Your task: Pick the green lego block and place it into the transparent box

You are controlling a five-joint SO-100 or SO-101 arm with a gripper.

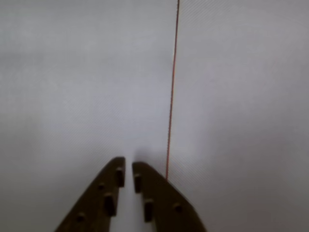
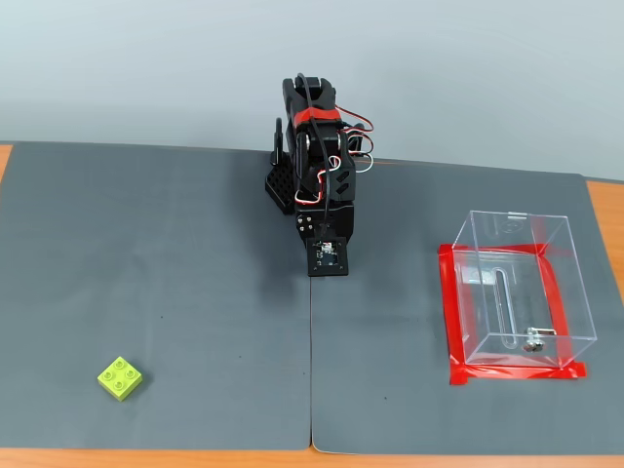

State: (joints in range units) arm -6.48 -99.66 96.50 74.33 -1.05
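The green lego block [image 2: 119,378] lies on the grey mat at the front left in the fixed view, studs up. The transparent box [image 2: 507,234] stands at the right, edged by red tape [image 2: 452,312], with a slot and a small metal piece at its bottom. It looks empty. The black arm [image 2: 322,185] is folded at the back centre, far from both. In the wrist view my gripper [image 1: 128,164] points at bare mat, its jaws nearly together with nothing between them. Block and box do not show in the wrist view.
Two grey mats [image 2: 175,253] meet at a seam [image 2: 311,370] running from the arm to the front edge. A thin red line [image 1: 171,96] crosses the mat in the wrist view. An orange table edge [image 2: 604,205] shows at the sides.
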